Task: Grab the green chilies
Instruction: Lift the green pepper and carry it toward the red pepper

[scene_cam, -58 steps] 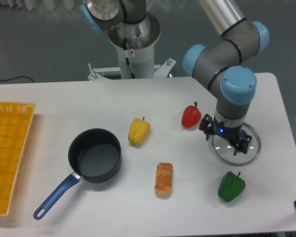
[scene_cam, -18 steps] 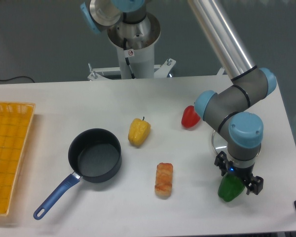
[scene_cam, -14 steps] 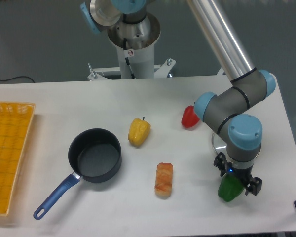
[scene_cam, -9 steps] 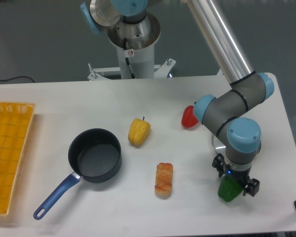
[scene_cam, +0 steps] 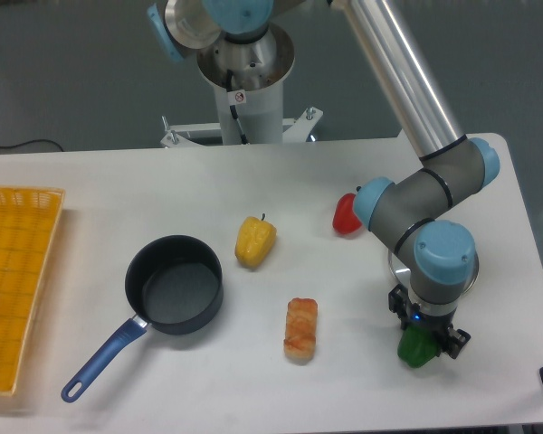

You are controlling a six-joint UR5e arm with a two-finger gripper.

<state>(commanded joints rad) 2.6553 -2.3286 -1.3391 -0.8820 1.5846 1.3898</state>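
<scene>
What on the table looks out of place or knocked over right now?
Nothing stands out. The gripper is down over the green pepper at the front right. The yellow pepper, the red pepper, the pot and the breaded snack sit apart on the table, nothing spilled.

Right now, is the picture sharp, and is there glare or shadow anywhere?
Fixed camera: fairly soft overall. The white table looks bright and evenly lit, with faint shadows beside the pot. The hand hides only the top part of the green pepper; the background is dim and blurry.

Single fixed camera, high front, facing table (scene_cam: 253, 181).
</scene>
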